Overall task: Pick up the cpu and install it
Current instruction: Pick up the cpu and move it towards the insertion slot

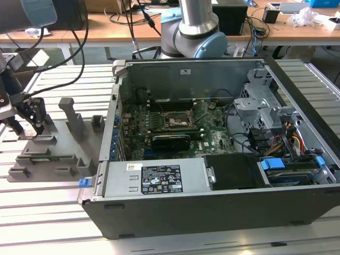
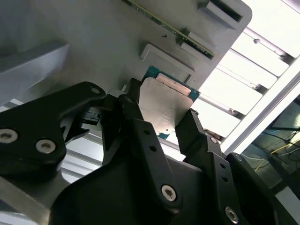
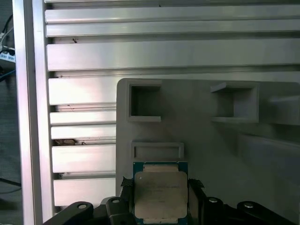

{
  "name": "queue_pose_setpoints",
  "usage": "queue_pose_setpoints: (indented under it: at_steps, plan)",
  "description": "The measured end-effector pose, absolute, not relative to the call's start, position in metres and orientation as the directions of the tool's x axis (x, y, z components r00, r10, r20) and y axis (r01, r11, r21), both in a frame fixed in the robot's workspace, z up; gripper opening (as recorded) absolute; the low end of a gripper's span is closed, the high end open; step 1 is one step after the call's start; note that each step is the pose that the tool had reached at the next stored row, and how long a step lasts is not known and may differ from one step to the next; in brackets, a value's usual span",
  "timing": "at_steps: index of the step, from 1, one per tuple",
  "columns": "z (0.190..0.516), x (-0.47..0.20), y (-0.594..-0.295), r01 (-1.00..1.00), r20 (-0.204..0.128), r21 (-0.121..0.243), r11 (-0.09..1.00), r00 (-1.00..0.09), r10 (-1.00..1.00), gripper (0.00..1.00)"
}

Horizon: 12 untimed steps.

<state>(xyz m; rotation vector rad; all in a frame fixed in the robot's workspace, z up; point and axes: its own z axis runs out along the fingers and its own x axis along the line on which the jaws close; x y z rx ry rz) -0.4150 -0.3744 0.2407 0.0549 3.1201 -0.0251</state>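
The gripper (image 2: 163, 119) has its two black fingers (image 2: 136, 122) set narrow against opposite edges of the cpu (image 2: 166, 101), with the chip clamped between them. The first wrist view shows the same grip: the gripper (image 3: 161, 190) flanks the cpu (image 3: 161, 197) with a finger (image 3: 126, 187) tight on each side. The chip's silver-grey top faces both wrist cameras, with a thin teal rim around it — its nearest edge is cut off by the picture border in the first wrist view, and one corner sits hidden behind a finger in the second. Whether the chip rests on the grey tray (image 3: 201, 126) or hangs just clear of it, I cannot tell. It lies near the tray edge that borders the bare slats, beside a shallow rectangular recess (image 3: 157, 151). In the exterior view the gripper (image 1: 29, 125) sits low over the tray (image 1: 64, 159) at its far corner toward the exterior view's left, and the fingers screen whatever is between them. The tray lies on the slatted aluminium table (image 1: 42, 207), just beside the open computer case (image 1: 212, 218). Inside the case the black socket frame (image 1: 178, 121) on the motherboard is well apart from the gripper. Behind the case stands the arm's base (image 1: 191, 26) — its upper part is cut off by the picture's edge.
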Motion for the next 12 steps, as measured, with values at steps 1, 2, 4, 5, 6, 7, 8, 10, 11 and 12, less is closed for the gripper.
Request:
queue_pose_setpoints:
  at_steps: [1,2,4,5,6,7,8,10,11,12]
  plan:
    - [0.242,-0.415,-0.374,0.035,-0.021,-0.016,0.999,-0.999,0.035,0.54]
    - [0.244,-0.415,-0.374,0.035,-0.021,-0.016,0.999,-0.999,0.035,0.54]
    - [0.248,-0.415,-0.374,0.035,-0.021,-0.016,0.999,-0.999,0.035,0.54]
    - [0.250,-0.415,-0.374,0.035,-0.021,-0.016,0.999,-0.999,0.035,0.54]
    - [0.251,-0.415,-0.374,0.035,-0.021,-0.016,0.999,-0.999,0.035,0.54]
    - [0.253,-0.415,-0.374,0.035,-0.021,-0.016,0.999,-0.999,0.035,0.54]
    - [0.256,-0.415,-0.374,0.035,-0.021,-0.016,0.999,-0.999,0.035,0.54]
    - [0.261,-0.415,-0.374,0.035,-0.021,-0.016,0.999,-0.999,0.035,0.54]
    - [0.263,-0.415,-0.374,0.035,-0.021,-0.016,0.999,-0.999,0.035,0.54]
    - [0.265,-0.415,-0.374,0.035,-0.021,-0.016,0.999,-0.999,0.035,0.54]
